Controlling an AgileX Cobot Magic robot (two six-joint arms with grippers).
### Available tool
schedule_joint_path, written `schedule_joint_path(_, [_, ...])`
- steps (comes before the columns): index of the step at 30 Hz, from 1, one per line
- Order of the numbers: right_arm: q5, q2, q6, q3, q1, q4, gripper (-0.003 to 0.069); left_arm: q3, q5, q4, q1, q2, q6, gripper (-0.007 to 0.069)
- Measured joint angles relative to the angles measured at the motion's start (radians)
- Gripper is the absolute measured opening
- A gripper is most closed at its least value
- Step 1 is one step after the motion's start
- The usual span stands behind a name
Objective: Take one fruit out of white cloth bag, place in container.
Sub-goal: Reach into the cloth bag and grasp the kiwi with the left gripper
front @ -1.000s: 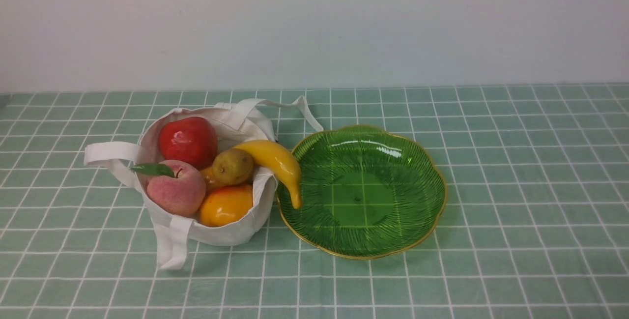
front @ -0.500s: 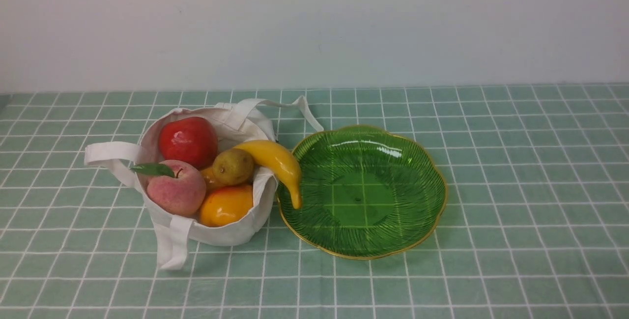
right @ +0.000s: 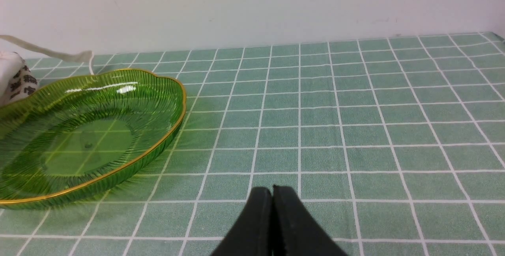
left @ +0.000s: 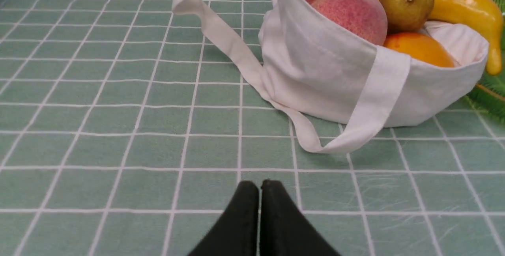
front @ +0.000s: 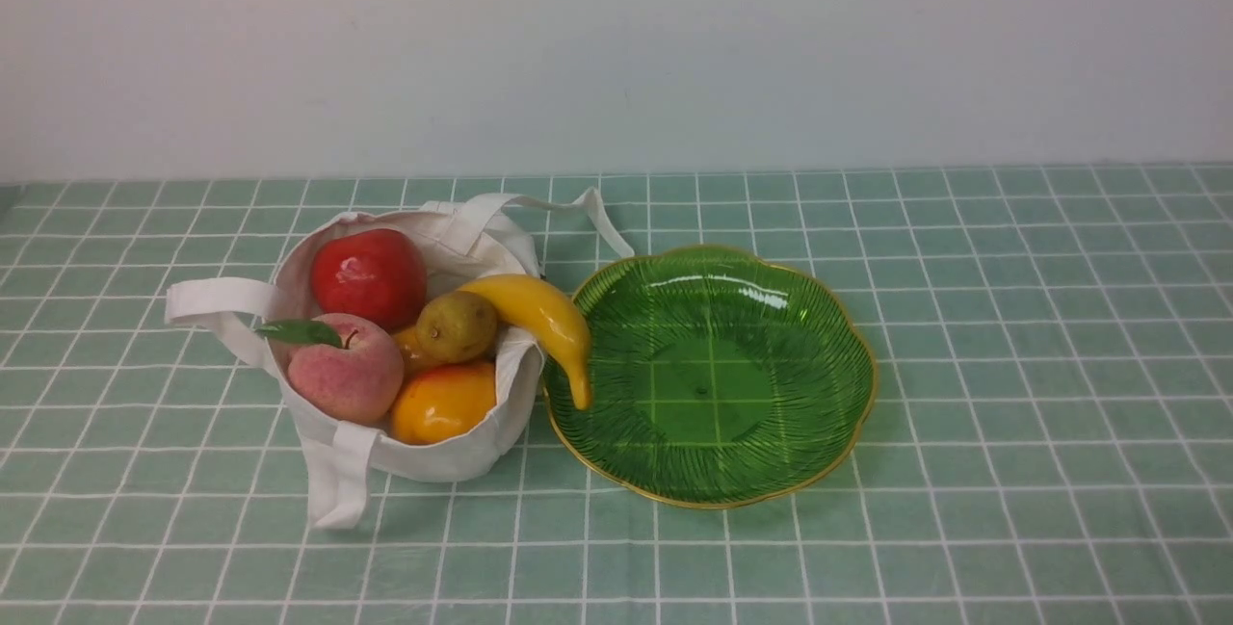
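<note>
Kiwi (front: 458,326) is sitting on top in the white tote (front: 438,461), beyond and to the right of the left gripper (left: 260,185), the nearer one. Both grippers are idling with fingers together, nothing held; right gripper (right: 273,189) is facing bare tabletop (right: 315,149).

The left hand (left: 260,187) is shut, its two dark fingertips together, holding nothing, above the counter (left: 118,149). The right hand (right: 273,193) is likewise shut and bare, its fingertips meeting. Both show only in their own wrist views.
</note>
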State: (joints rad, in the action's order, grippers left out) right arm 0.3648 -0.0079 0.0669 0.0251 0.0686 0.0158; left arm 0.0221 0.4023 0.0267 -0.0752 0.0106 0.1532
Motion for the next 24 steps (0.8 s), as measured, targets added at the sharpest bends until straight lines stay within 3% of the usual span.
schedule_joint_path(4, [0.000,0.000,0.000,0.000,0.000,0.000,-0.0012,0.005,-0.031,0.301,0.000,0.000,0.160,-0.0008])
schedule_joint_path(8, [0.000,0.000,0.000,0.000,0.000,0.000,-0.0012,0.006,-0.056,0.492,0.000,0.000,0.227,-0.0008])
schedule_joint_path(16, [0.000,0.000,0.000,0.000,0.000,0.000,-0.0012,-0.021,-0.146,0.568,0.000,0.000,0.166,-0.0008])
schedule_joint_path(19, [0.000,0.000,0.000,0.000,0.000,0.000,-0.0012,-0.169,-0.081,0.564,0.000,-0.021,0.071,-0.0008])
schedule_joint_path(24, [0.002,0.000,0.000,0.000,0.000,0.000,-0.0012,-0.411,0.151,0.500,0.000,-0.277,-0.022,-0.0008])
